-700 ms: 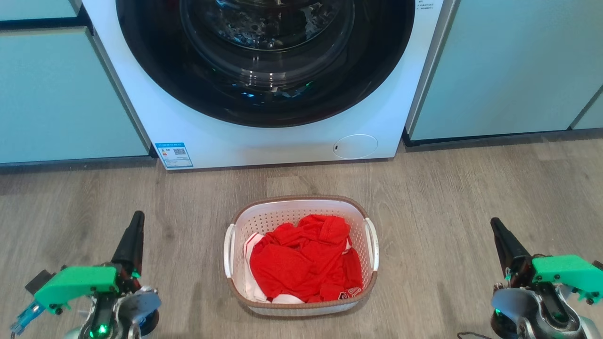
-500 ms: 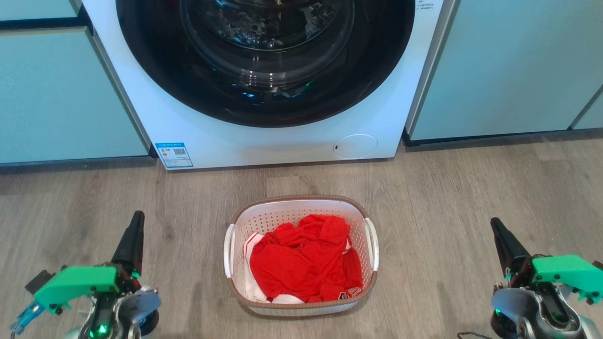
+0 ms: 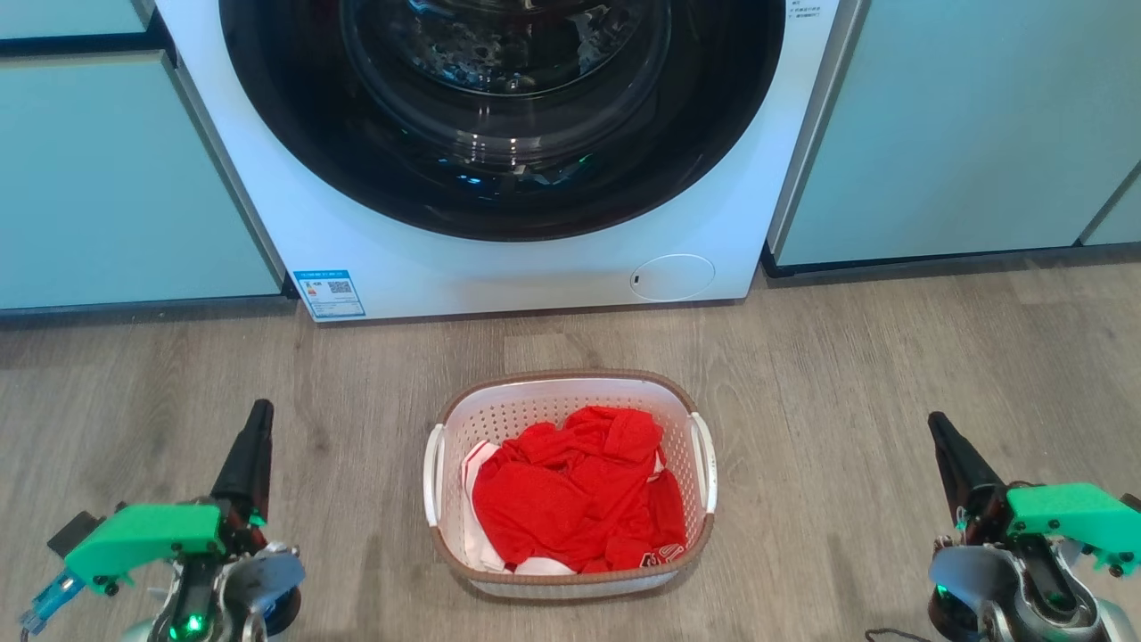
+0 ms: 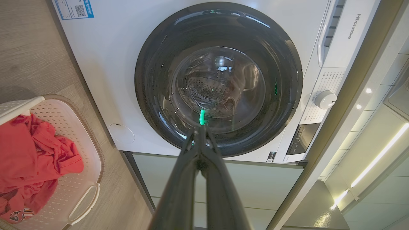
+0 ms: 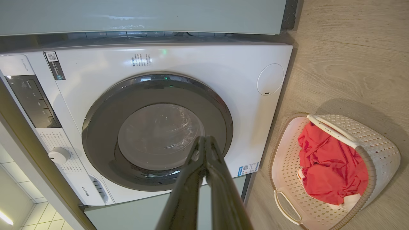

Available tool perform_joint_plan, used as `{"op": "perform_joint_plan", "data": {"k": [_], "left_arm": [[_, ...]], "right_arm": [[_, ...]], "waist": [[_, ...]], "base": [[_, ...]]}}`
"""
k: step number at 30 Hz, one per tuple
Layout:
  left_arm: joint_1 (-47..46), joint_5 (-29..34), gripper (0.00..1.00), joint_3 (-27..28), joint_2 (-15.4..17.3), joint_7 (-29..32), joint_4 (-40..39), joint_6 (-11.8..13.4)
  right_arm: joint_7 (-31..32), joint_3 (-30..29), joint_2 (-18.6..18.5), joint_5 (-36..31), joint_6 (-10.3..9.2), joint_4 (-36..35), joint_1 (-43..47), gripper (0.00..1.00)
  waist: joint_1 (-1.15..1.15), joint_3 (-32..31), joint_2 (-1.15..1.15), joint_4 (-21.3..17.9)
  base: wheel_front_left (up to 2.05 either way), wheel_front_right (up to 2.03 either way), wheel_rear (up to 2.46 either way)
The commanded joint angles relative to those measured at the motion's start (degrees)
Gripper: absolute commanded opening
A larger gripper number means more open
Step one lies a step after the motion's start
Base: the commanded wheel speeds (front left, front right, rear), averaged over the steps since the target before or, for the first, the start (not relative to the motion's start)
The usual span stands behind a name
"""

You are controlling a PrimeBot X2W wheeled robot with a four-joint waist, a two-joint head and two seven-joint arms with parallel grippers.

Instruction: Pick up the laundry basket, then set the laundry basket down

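The laundry basket stands on the wooden floor in front of the washing machine, white and perforated with a brown rim and two white side handles. Red and white clothes lie inside it. It also shows at the left edge of the left wrist view as the laundry basket, and at the lower right of the right wrist view as the laundry basket. My left gripper is shut and empty, well to the basket's left. My right gripper is shut and empty, well to its right.
A white front-loading washing machine with a closed dark round door stands just behind the basket. Pale green cabinets flank it on both sides. Bare wooden floor lies between each gripper and the basket.
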Motion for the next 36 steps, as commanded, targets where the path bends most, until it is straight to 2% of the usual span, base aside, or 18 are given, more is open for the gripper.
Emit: {"op": "perform_joint_plan", "data": {"k": [1,36], "left_arm": [[-3.16,0.49,0.0,2.02,0.5,0.4,-1.68,-0.39],[-3.16,0.49,0.0,2.02,0.5,0.4,-1.68,-0.39]], "right_arm": [[0.41,1.03,-0.4,-0.56,0.35,-1.77,-2.8,0.0],[0.41,1.03,-0.4,-0.56,0.35,-1.77,-2.8,0.0]], "waist": [[0.0,0.0,0.0,0.0],[0.0,0.0,0.0,0.0]], "base": [[0.0,0.0,0.0],[0.0,0.0,0.0]]}}
